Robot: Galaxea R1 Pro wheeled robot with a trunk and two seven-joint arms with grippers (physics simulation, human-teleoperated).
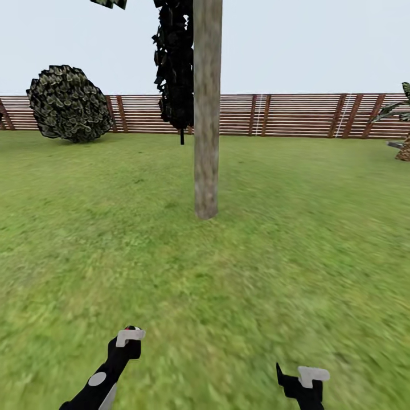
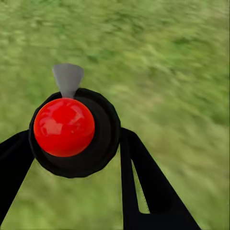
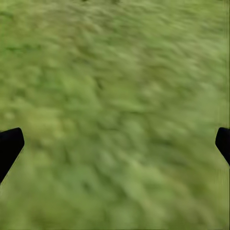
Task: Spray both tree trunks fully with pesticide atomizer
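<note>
A thick grey-beige tree trunk rises from the lawn straight ahead, a few metres beyond both arms; its crown is cut off by the top of the head view. My left gripper is low at the left, shut on the pesticide atomizer. The left wrist view looks down on the bottle's black body, round red cap and grey nozzle, held between the black fingers. My right gripper hangs open over bare grass, its fingertips far apart. The paved floor is out of view.
Green lawn spreads all round the trunk. A black-leaved tree stands just behind it, with a round dark bush at the back left. A brown slat fence closes the far side, and a palm stands at the right edge.
</note>
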